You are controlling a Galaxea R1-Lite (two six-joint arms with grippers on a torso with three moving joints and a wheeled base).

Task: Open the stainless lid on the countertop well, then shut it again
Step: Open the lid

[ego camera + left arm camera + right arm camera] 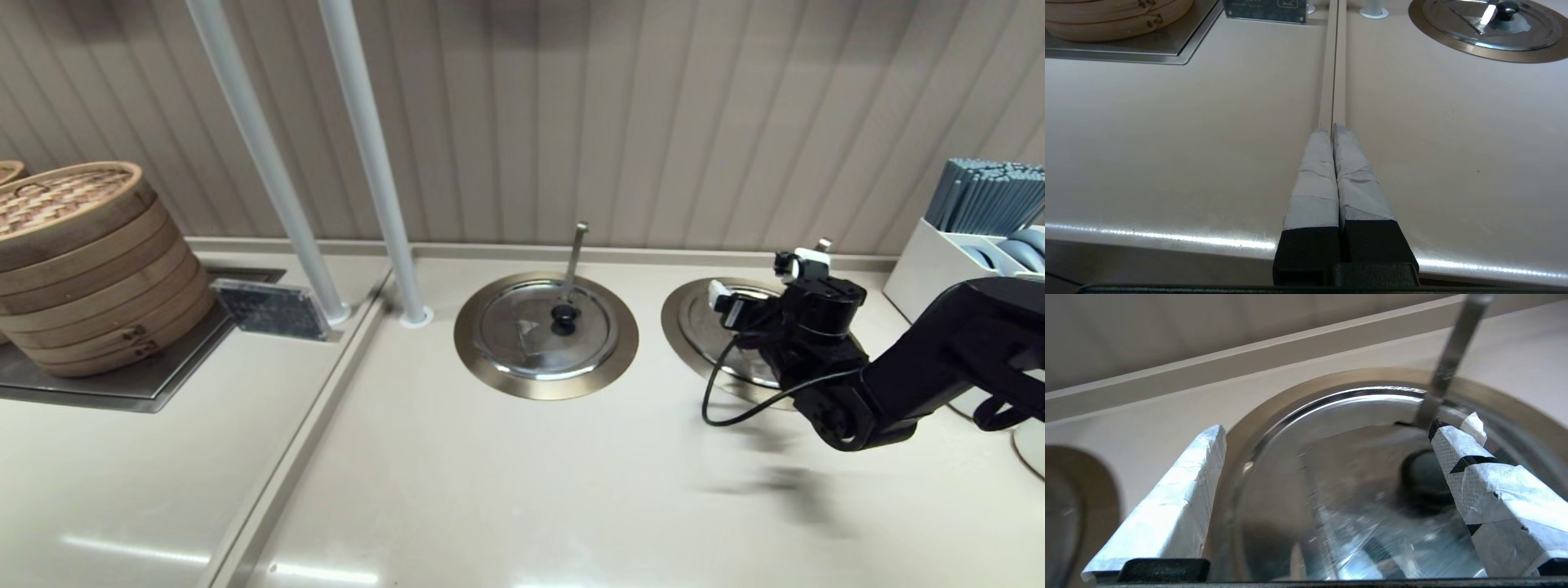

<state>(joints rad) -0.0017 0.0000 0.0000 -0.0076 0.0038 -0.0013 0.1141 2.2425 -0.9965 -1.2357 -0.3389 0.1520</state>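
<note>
The stainless lid (704,323) lies shut on the countertop well, whose brass-coloured rim ring (676,317) shows around it at the right of the counter. Its ladle handle (823,243) leans diagonally behind my right wrist. My right gripper (766,275) hovers open just above this lid. In the right wrist view the lid (1331,477) fills the space between the taped fingers (1180,498), and its black knob (1423,477) sits close beside one finger, with the ladle handle (1453,355) and the ring (1257,412) behind. My left gripper (1332,127) is shut and empty, parked over the counter's front edge.
A twin lid (543,331) with a nearly vertical ladle handle sits left of the task lid. Stacked bamboo steamers (82,261) stand on a steel tray at far left, next to a small sign (269,309) and two white poles (371,155). A white utensil holder (939,261) stands at far right.
</note>
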